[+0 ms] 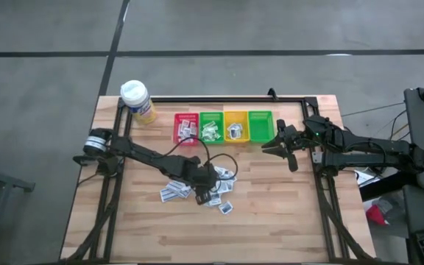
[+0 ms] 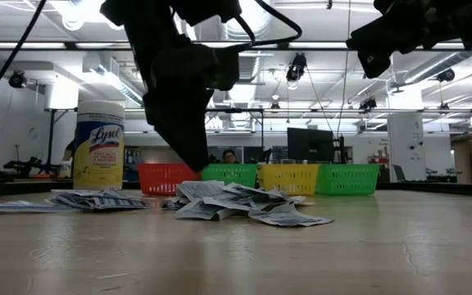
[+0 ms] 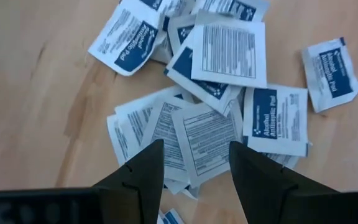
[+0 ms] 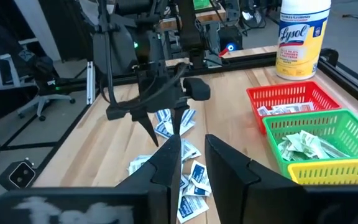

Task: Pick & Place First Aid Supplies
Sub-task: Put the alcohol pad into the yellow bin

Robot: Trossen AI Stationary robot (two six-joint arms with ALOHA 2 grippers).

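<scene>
Many sachets [image 1: 197,188] lie mid-table, bare wood [image 1: 285,213] around.

- The packets [image 1: 210,133] in the bins [image 1: 224,126] look too small to tell apart from above.
- The left arm [image 2: 174,74] hides part of the red bin [image 2: 164,175].

A yellow Lysol canister [image 1: 138,101] with a white cap stands at the far left corner of a wooden table [image 1: 278,199], beside a row of four small bins: red [image 1: 185,127], green [image 1: 211,126], yellow [image 1: 235,125], green [image 1: 260,125].
</scene>
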